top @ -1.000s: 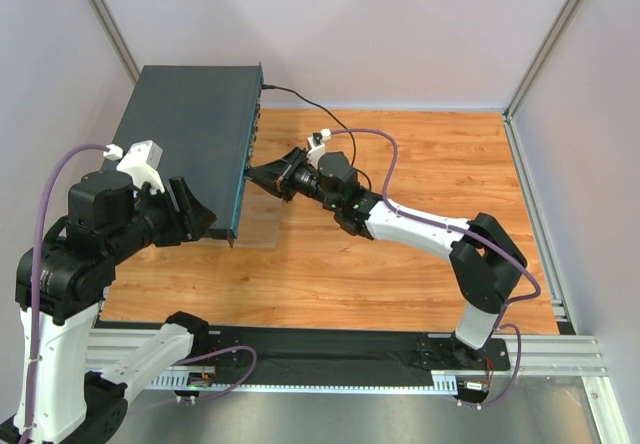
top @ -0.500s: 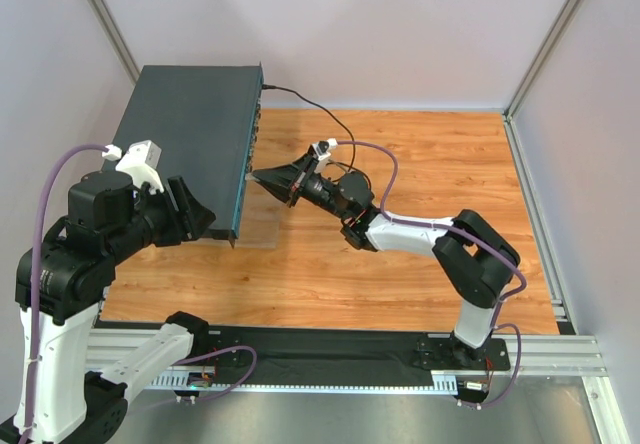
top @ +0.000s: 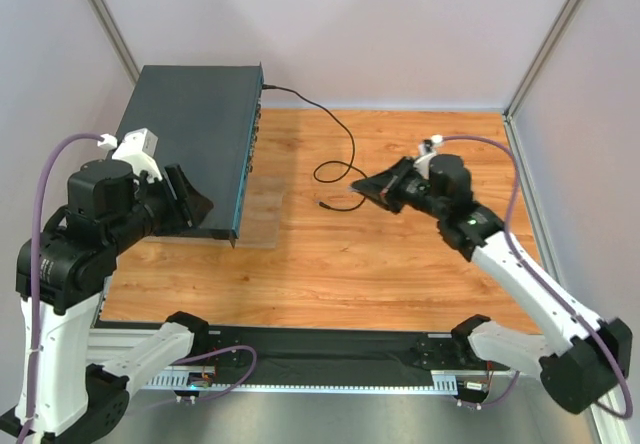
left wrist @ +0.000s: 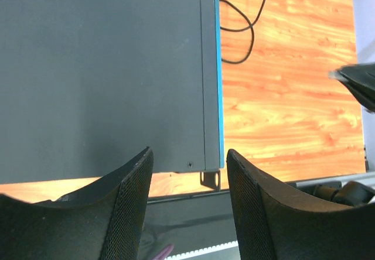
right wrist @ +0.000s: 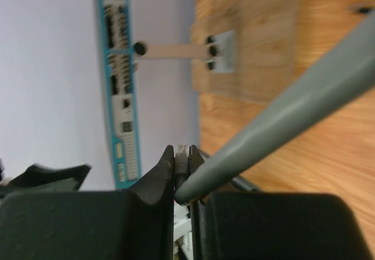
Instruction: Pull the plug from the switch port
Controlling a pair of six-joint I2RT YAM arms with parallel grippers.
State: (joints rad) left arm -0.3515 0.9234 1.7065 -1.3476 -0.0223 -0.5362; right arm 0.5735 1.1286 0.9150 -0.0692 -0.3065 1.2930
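The plug [top: 322,205] of the thin black cable [top: 344,130] is lying free near the flat dark grey-teal metal switch [top: 190,134], the pull seemingly done. The right gripper [top: 355,188] is hovering closed, grasp unclear, and the left gripper [top: 196,199] is gaping empty, with only a retreat remaining.

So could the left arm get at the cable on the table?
Probably: the left end effector hangs open over the switch's near end, and nothing stands between it and the cable.
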